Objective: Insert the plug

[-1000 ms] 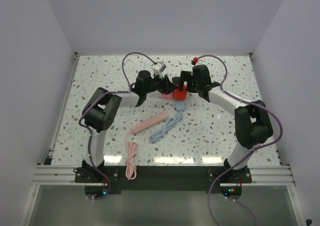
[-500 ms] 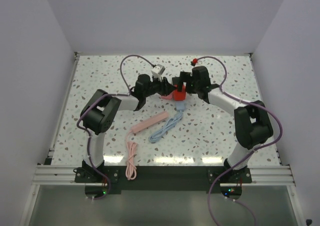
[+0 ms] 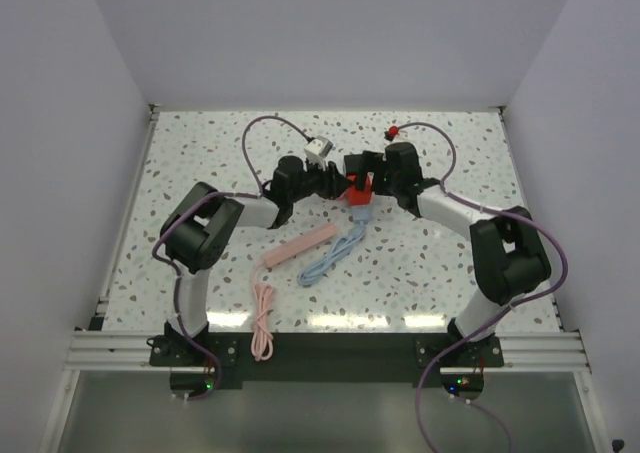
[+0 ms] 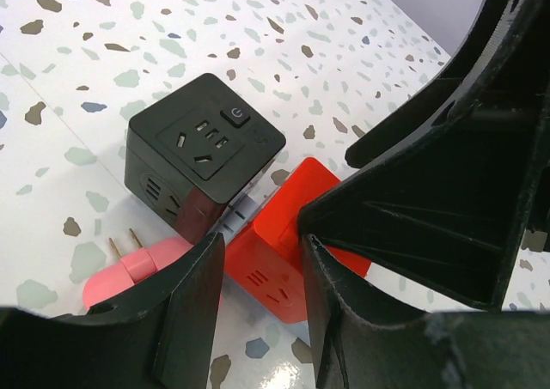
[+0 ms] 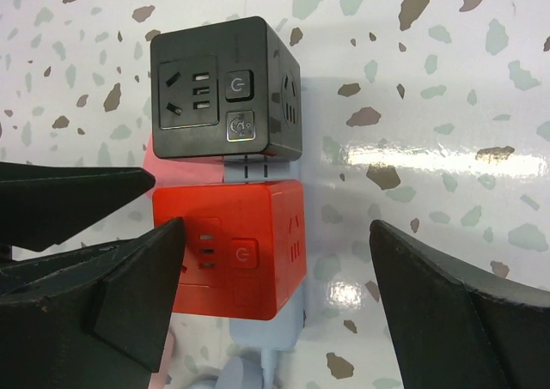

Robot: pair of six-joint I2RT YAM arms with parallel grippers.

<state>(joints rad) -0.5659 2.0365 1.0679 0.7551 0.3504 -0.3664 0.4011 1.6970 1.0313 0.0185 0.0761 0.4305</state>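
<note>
Straddling the red socket cube (image 5: pixel 228 252) with right gripper (image 5: pixel 278 226) wide apart, left gripper (image 4: pixel 258 239) narrowly parted and empty, pink plug (image 4: pixel 146 264) lying loose, uninserted.

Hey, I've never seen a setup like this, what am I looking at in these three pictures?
Two robot arms are bolted to a speckled table. One picture looks down from above; the other two come from cameras on the wrists. On the table lie a black socket cube beside a red socket cube, a pink plug, a pink strip and a blue cable. The right gripper stands open around the red socket cube. The left gripper is close by, fingers apart, nothing visibly held.
</note>
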